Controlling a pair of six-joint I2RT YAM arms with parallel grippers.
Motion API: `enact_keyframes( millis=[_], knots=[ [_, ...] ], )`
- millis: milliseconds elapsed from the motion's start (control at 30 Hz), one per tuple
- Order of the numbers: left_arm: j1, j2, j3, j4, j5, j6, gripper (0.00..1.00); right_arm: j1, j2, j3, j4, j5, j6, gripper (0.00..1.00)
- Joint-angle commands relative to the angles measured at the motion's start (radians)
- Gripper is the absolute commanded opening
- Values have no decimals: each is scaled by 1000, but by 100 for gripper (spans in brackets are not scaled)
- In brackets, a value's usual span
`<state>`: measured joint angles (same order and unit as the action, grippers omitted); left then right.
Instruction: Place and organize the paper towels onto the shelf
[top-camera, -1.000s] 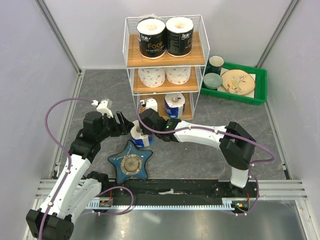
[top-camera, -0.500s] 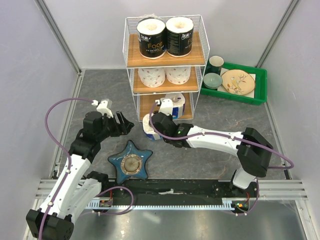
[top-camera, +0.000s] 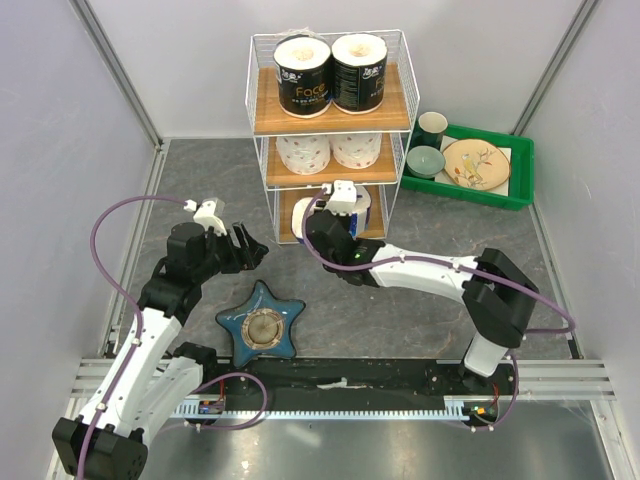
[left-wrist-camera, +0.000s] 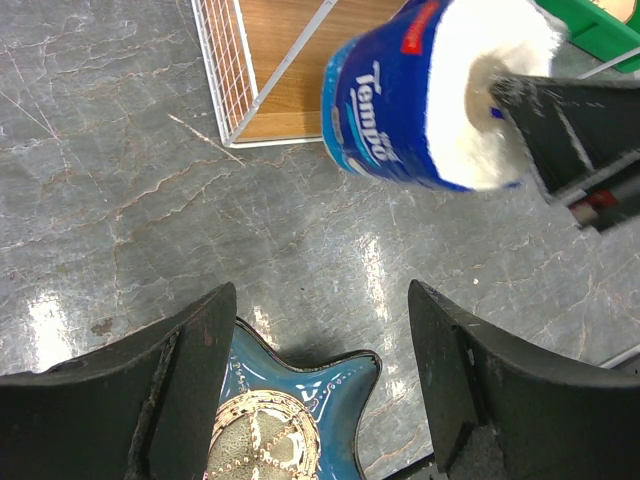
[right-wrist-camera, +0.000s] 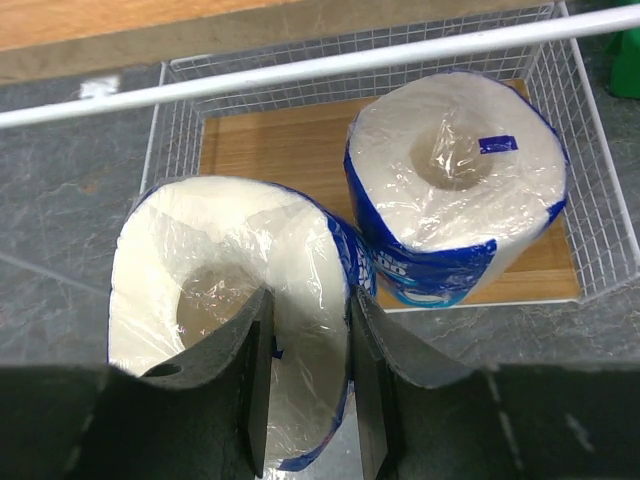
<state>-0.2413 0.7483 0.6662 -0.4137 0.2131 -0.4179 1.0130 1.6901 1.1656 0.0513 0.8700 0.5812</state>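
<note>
The white wire shelf (top-camera: 262, 112) stands at the back with two black-wrapped rolls (top-camera: 302, 75) on the top tier and two white rolls (top-camera: 303, 153) on the middle tier. One blue-white roll (top-camera: 364, 206) stands on the right of the bottom tier (right-wrist-camera: 270, 150); it also shows in the right wrist view (right-wrist-camera: 455, 190). My right gripper (right-wrist-camera: 308, 300) is shut on the wall of the other blue-white roll (right-wrist-camera: 230, 290), holding it at the bottom tier's front left opening (top-camera: 304, 222). My left gripper (left-wrist-camera: 320, 300) is open and empty above the floor.
A blue star-shaped dish (top-camera: 264, 327) lies on the floor below my left gripper (top-camera: 250, 248). A green tray (top-camera: 522, 160) with a cup, a bowl and a plate sits right of the shelf. The shelf's wire rim (right-wrist-camera: 300, 65) crosses just above the held roll.
My right gripper has carried the blue-white roll from beside the star dish back and right to the front of the bottom tier. The left arm has not moved.
</note>
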Motion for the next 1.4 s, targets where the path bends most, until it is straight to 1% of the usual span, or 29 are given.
enact_keyframes(
  millis=[0, 167, 533, 1100, 1167, 1200, 1267, 1367],
  knots=[
    [8, 2, 12, 24, 14, -18, 76, -24, 52, 80, 120, 9, -23, 36],
    [7, 3, 13, 24, 17, -18, 76, -33, 89, 85, 168, 3, -35, 35],
    [7, 6, 13, 24, 22, -19, 76, -40, 118, 63, 291, 30, -86, 34],
    [8, 8, 10, 23, 25, -19, 76, -50, 200, 104, 328, 64, -156, 35],
    [7, 8, 10, 24, 25, -18, 76, -51, 209, 117, 323, 64, -159, 38],
    [7, 10, 12, 24, 25, -19, 76, -51, 213, 120, 320, 64, -161, 46],
    [7, 11, 10, 24, 25, -19, 76, -53, 218, 126, 317, 64, -164, 49],
    [7, 10, 12, 24, 25, -19, 76, -54, 212, 128, 317, 69, -170, 59]
  ],
)
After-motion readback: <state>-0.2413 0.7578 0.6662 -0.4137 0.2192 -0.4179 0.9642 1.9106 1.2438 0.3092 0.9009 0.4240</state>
